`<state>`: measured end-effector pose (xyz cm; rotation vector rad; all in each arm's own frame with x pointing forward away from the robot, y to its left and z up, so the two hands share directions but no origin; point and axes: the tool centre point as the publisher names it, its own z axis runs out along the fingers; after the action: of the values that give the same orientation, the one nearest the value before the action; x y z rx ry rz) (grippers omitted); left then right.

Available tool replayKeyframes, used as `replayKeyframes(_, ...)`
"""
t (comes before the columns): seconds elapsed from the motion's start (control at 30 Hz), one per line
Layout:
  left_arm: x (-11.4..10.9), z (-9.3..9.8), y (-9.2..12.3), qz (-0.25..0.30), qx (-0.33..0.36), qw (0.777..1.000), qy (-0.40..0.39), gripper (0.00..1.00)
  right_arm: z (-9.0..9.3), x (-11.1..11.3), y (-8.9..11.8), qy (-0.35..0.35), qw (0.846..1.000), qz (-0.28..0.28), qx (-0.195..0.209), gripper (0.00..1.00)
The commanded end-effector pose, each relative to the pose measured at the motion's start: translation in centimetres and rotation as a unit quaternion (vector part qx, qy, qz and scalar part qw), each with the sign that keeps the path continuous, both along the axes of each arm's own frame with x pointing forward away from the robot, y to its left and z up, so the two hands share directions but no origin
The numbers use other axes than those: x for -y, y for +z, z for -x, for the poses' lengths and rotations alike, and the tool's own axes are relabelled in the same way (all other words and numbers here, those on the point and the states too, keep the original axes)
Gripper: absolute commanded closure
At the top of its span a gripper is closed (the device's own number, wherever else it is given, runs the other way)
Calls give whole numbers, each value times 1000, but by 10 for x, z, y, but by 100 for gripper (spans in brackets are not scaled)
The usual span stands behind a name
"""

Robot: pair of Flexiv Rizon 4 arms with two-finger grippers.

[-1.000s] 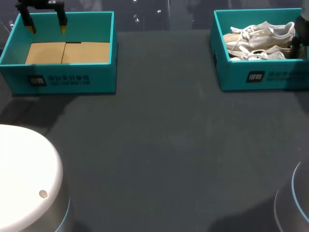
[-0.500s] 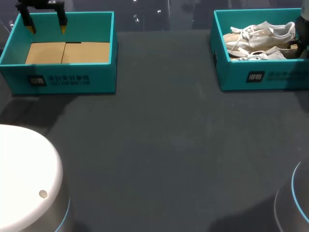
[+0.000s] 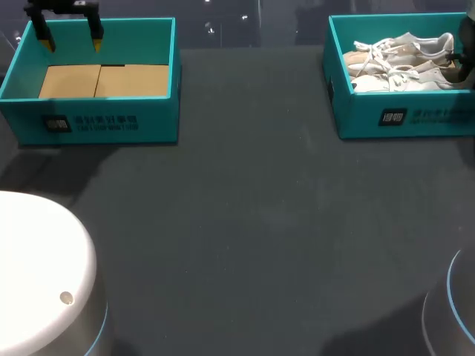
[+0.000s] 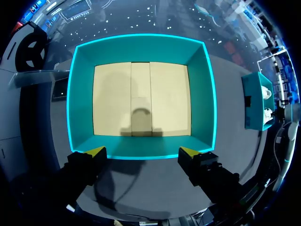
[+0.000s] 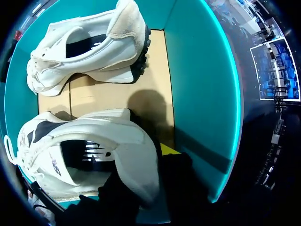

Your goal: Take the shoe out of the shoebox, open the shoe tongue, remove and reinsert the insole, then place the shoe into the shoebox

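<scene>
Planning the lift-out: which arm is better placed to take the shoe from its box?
Right. The right gripper is inside the shoebox, closed on the nearer shoe at its heel. The left gripper hangs open over the empty box.

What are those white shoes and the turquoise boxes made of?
The near shoe looks like smooth, matte white leather or synthetic; the far shoe has a fuzzy, suede-like heel patch. The boxes seem cardboard: thin flat turquoise walls, bare brown flaps inside.
</scene>
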<state>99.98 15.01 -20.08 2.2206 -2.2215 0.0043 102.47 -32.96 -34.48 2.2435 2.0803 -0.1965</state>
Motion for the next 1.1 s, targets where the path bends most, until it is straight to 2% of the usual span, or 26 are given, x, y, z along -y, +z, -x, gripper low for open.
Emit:
replayKeyframes(0.03,0,0,0,0,0,1000,0,0,-8,0,9,-3,1000,-1,-8,100)
replayKeyframes(0.23,0,0,0,0,0,1000,0,0,-11,-1,22,-13,1000,-9,-16,100)
replayKeyframes(0.43,0,0,0,0,0,1000,0,0,-13,-3,45,-22,1000,-20,-10,100)
replayKeyframes(0.77,0,0,0,0,0,1000,0,0,-20,-4,84,-29,1000,-5,6,100)
replayKeyframes(1.1,0,0,0,0,0,1000,0,0,-1,-16,133,-26,999,-9,29,100)
